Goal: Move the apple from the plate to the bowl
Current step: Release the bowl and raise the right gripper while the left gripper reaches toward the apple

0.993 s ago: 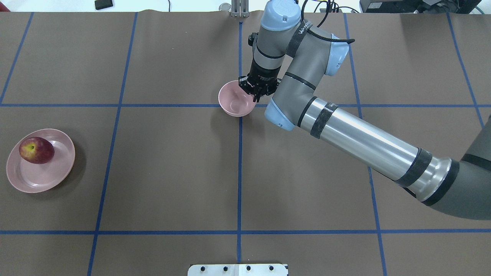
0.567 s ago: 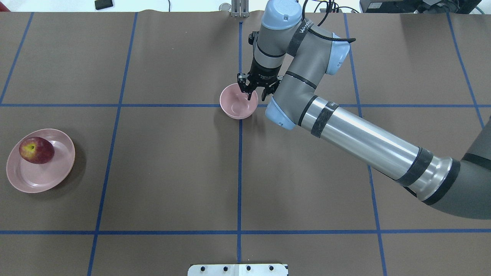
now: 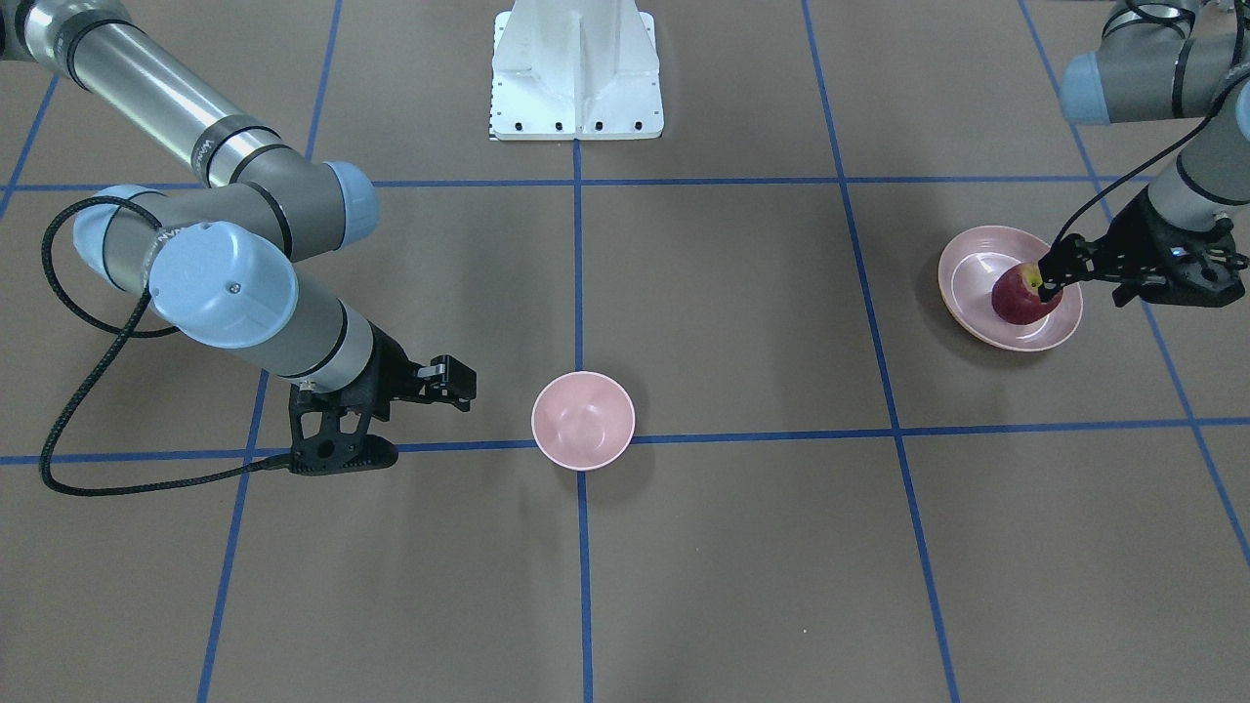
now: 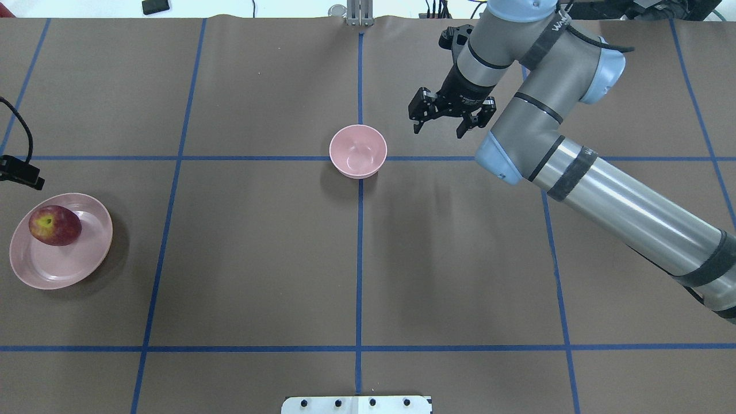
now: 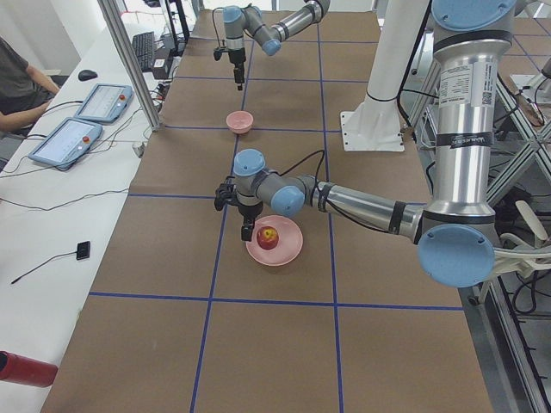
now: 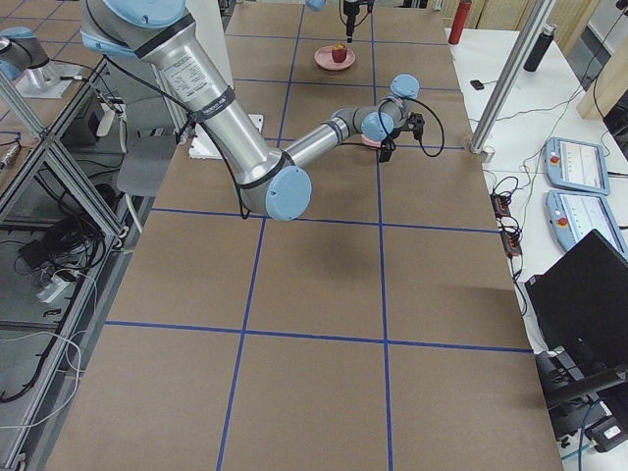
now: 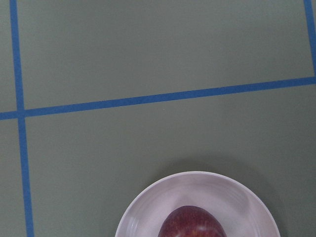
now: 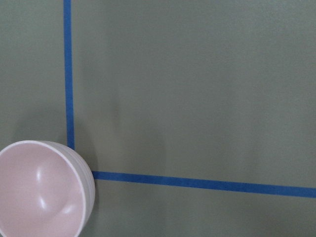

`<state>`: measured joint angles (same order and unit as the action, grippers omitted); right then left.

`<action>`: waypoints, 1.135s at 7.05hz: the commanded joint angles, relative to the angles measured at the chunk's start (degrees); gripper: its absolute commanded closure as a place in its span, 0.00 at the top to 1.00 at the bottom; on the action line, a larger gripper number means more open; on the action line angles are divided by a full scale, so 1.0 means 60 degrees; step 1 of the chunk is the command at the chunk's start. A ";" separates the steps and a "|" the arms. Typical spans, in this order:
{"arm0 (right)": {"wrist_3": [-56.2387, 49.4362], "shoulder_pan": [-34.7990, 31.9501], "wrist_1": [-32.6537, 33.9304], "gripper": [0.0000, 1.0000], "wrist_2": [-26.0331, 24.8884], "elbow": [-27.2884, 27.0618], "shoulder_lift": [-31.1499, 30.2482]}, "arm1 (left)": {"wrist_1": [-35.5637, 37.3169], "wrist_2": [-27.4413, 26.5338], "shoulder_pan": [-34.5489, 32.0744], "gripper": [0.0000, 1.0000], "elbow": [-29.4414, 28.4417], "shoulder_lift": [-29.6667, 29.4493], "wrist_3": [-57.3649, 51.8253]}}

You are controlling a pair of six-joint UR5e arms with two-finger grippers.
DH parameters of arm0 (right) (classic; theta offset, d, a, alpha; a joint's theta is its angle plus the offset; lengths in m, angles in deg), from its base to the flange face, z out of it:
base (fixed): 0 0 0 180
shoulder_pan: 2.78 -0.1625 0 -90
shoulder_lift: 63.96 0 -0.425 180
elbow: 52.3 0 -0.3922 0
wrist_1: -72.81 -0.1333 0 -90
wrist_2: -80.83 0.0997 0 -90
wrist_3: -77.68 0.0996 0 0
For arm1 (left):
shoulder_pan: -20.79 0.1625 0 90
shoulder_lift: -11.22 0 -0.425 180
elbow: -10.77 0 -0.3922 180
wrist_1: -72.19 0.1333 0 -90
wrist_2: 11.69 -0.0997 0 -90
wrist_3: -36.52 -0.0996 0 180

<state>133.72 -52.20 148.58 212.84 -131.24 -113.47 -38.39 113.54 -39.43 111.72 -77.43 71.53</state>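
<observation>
The dark red apple (image 4: 54,225) lies on the far-left part of the pale pink plate (image 4: 69,270) at the table's left edge. It also shows in the front view (image 3: 1023,296) and the left wrist view (image 7: 190,223). My left gripper (image 3: 1074,278) hangs just above and beside the apple, apparently open and holding nothing. The small pink bowl (image 4: 357,150) stands empty at the table's middle, also in the right wrist view (image 8: 39,192). My right gripper (image 4: 437,129) is open and empty, raised to the right of the bowl and clear of it.
Blue tape lines divide the brown table cover into squares. The white robot base plate (image 4: 356,404) sits at the near edge. A black cable (image 3: 59,420) loops from the right wrist. Operator tablets (image 5: 82,120) lie on a side desk.
My right gripper was at the bowl's rim; it has pulled away to the right and farther back, leaving the bowl in place. Part of the left arm has come into view at the left edge.
</observation>
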 commanded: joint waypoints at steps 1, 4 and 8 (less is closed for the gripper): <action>-0.0009 -0.0083 -0.0002 0.96 0.0017 -0.0204 -0.0199 | -0.0581 -0.0071 0.0500 0.98 -0.0271 0.0095 0.0421; -0.0009 -0.0083 -0.0017 0.97 0.0002 -0.0204 -0.0244 | -0.0700 -0.0071 0.0559 0.98 -0.0652 0.0140 0.0435; -0.0009 -0.0069 -0.0017 0.97 -0.0028 -0.0218 -0.0346 | -0.0700 -0.0071 0.0866 0.98 -0.0653 0.0111 0.0538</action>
<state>133.67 -52.65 148.48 212.73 -132.51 -115.33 -42.60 113.19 -34.98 107.91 -76.70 74.74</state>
